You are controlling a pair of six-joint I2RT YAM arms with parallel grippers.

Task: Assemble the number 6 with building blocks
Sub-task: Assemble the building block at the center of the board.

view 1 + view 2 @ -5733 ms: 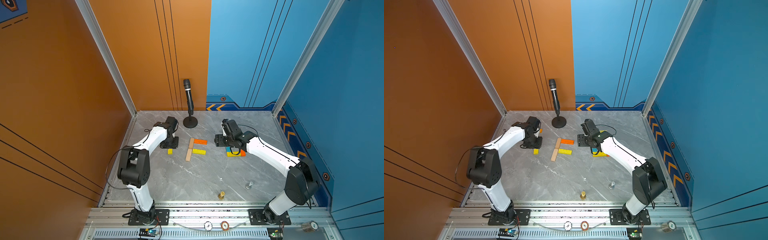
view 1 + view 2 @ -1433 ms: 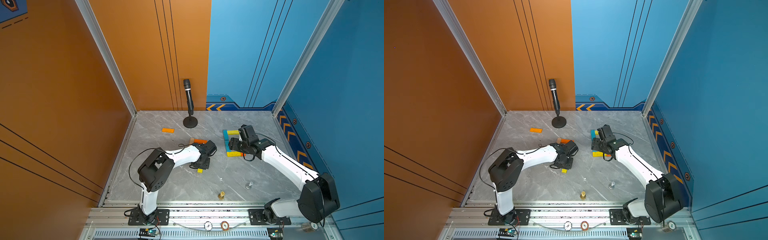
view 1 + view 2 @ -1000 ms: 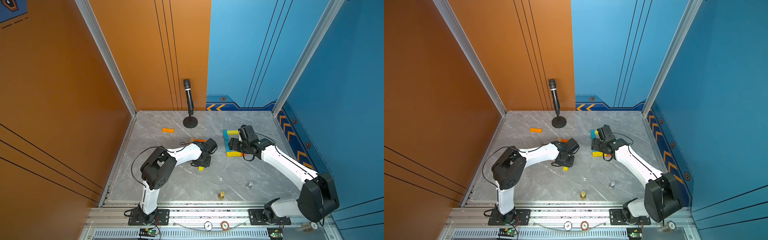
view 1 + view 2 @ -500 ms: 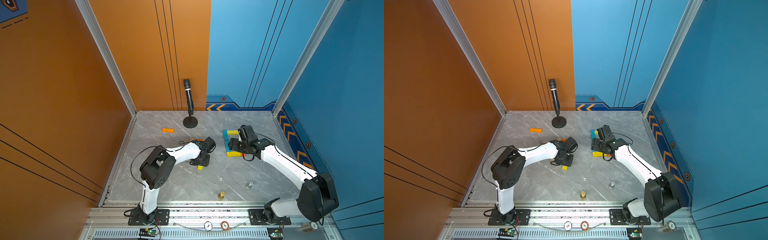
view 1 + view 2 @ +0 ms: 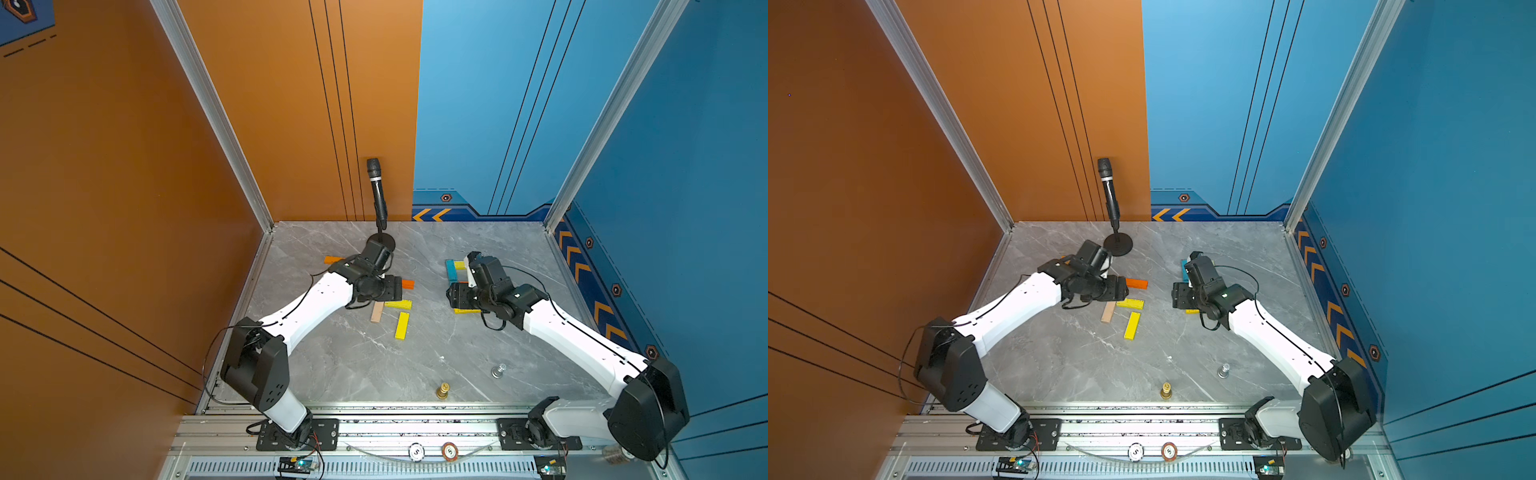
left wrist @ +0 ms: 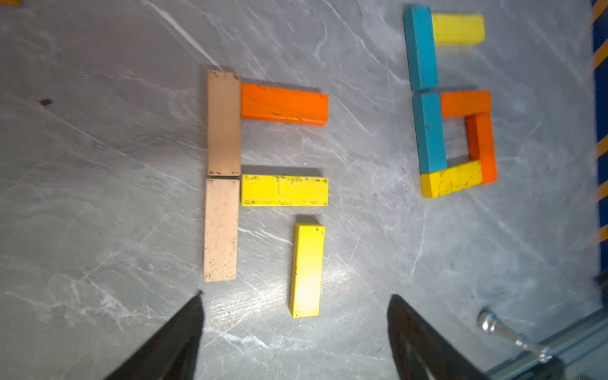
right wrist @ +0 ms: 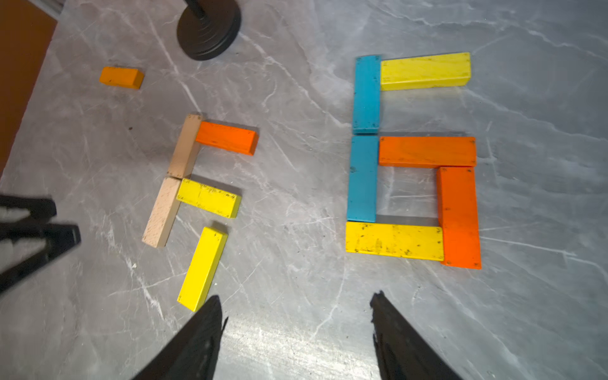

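- Left gripper (image 6: 296, 294): I see its jaws spread wide with nothing between them; it hangs above the left cluster of building blocks, clear of the table (image 5: 353, 365).
- Stray orange block (image 7: 121, 77): lies alone near the microphone stand (image 7: 208, 29), well apart from the other blocks; in the top right view my left arm hides most of it.
- Left cluster, unfinished: the upper tan bar (image 6: 223, 121) and lower tan bar (image 6: 221, 230) lie end to end as a spine. The short orange bar (image 6: 284, 104) and the short yellow bar (image 6: 284, 190) jut from the same side of it, each butted against a tan bar.
- Loose yellow bar (image 6: 306, 269): lies flat just past the short yellow bar's free end, parallel to the spine and apart from it.
- Right figure, a complete 6: the upper blue bar (image 7: 367, 93) and lower blue bar (image 7: 363, 177) form the stem. The top yellow bar (image 7: 425, 70), middle orange bar (image 7: 427, 151), side orange bar (image 7: 460, 217) and bottom yellow bar (image 7: 394, 240) complete it, the last three closing the loop.
- Right gripper (image 7: 296, 294): I see its jaws apart and empty; in both top views it sits over the right figure and hides much of it.
- Gold chess piece (image 5: 442, 390) and silver chess piece (image 5: 497, 370): both sit near the front rail, well apart from every block.
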